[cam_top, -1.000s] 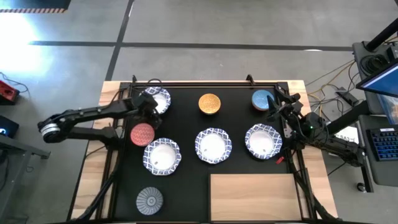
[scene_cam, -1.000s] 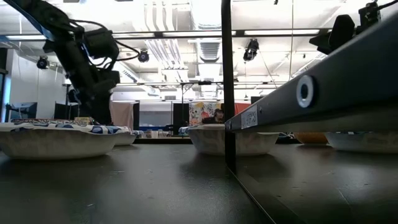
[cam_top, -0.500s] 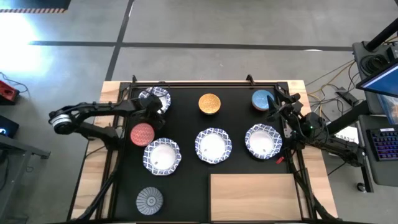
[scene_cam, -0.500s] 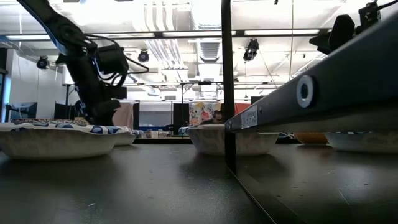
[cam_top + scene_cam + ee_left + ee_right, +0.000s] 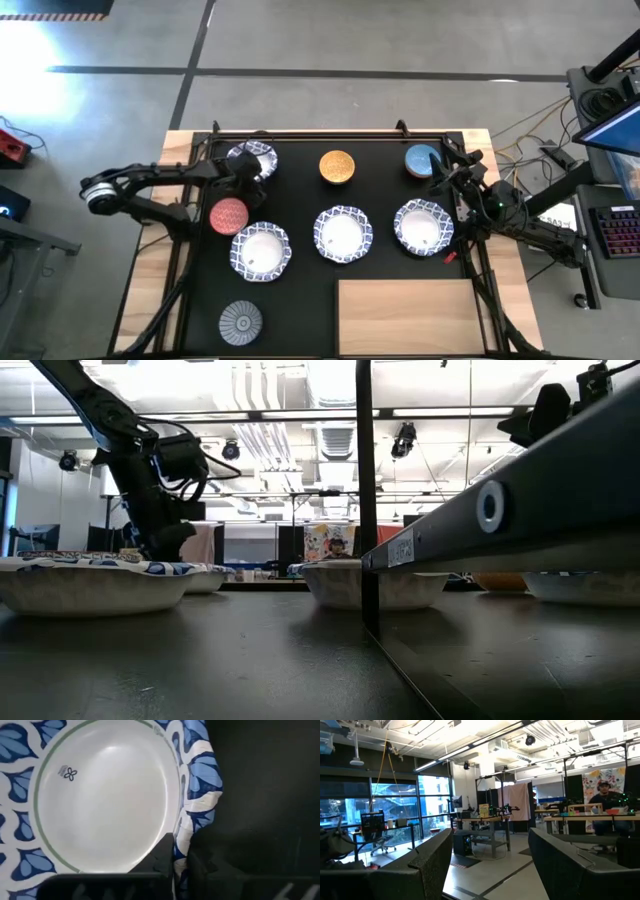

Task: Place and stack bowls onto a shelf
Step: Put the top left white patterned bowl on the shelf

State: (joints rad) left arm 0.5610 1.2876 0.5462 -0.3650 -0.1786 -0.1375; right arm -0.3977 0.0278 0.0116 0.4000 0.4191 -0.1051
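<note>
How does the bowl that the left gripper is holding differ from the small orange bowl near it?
The white bowl with a blue patterned rim is larger; the small orange-yellow bowl is one colour all over. The left gripper is shut on the white bowl's rim, while the orange-yellow bowl stands free. Both are round and sit on the black mat.

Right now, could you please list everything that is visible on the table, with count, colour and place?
large bowls: four, white with blue rims; three in a row mid-mat, one far left.
orange bowl: one, far centre.
blue bowl: one, far right.
pink-red bowl: one, left.
grey striped bowl: one, near left.
shelf: one, pale wood, near right, bare.
mat: one, black.
person: one, in the room behind.
left gripper: shut on the far-left large bowl's rim.
right gripper: open, beside the blue bowl.
</note>
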